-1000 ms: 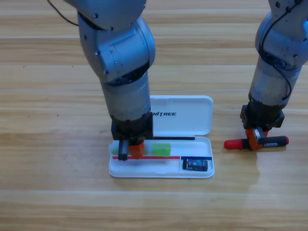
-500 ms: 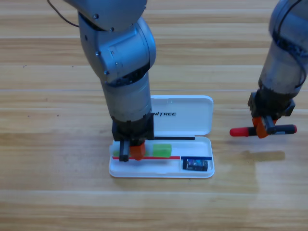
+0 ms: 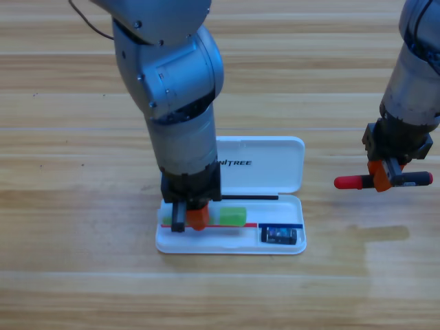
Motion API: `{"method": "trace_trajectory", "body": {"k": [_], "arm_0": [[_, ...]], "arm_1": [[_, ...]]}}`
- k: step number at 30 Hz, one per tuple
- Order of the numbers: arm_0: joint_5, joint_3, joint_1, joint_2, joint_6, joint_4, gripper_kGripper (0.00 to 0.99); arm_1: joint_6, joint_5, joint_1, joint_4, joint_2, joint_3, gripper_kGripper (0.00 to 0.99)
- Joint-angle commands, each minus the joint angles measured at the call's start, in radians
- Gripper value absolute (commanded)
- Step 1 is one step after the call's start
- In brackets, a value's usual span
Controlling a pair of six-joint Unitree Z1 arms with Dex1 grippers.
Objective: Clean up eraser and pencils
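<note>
we are seeing the left gripper (image 3: 188,218) pointing down into the tray of the open white case (image 3: 275,165), its jaws holding the green pencil (image 3: 232,216) just above it. the eraser (image 3: 278,235) is lying in the tray's right end. the right gripper (image 3: 386,175) is holding the black pencil (image 3: 357,181) level, jaws clamped on its middle, its shadow on the worktop (image 3: 69,206) below, right of the case.
</note>
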Motion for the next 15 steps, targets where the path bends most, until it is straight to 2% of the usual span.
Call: {"method": "trace_trajectory", "body": {"k": [1, 5, 9, 12, 14, 15], "arm_0": [[-0.008, -0.004, -0.022, 0.052, -0.01, 0.0, 0.0], [-0.008, -0.004, -0.024, 0.053, -0.009, 0.004, 0.0], [-0.01, -0.009, -0.022, 0.059, -0.007, 0.015, 0.259], [-0.008, -0.009, -0.022, 0.061, -0.007, 0.017, 0.301], [-0.008, -0.009, -0.022, 0.061, -0.009, 0.017, 0.453], [-0.008, -0.009, -0.022, 0.061, -0.009, 0.017, 0.485]], "arm_1": [[0.007, -0.012, -0.015, 0.012, -0.014, 0.027, 0.0], [0.007, -0.012, -0.015, 0.012, -0.014, 0.027, 0.0], [0.007, -0.012, -0.015, 0.012, -0.013, 0.027, 0.0], [0.007, -0.012, -0.015, 0.012, -0.013, 0.027, 0.0], [0.007, -0.012, -0.015, 0.012, -0.013, 0.027, 0.0], [0.007, -0.012, -0.015, 0.012, -0.013, 0.027, 0.0]]}}
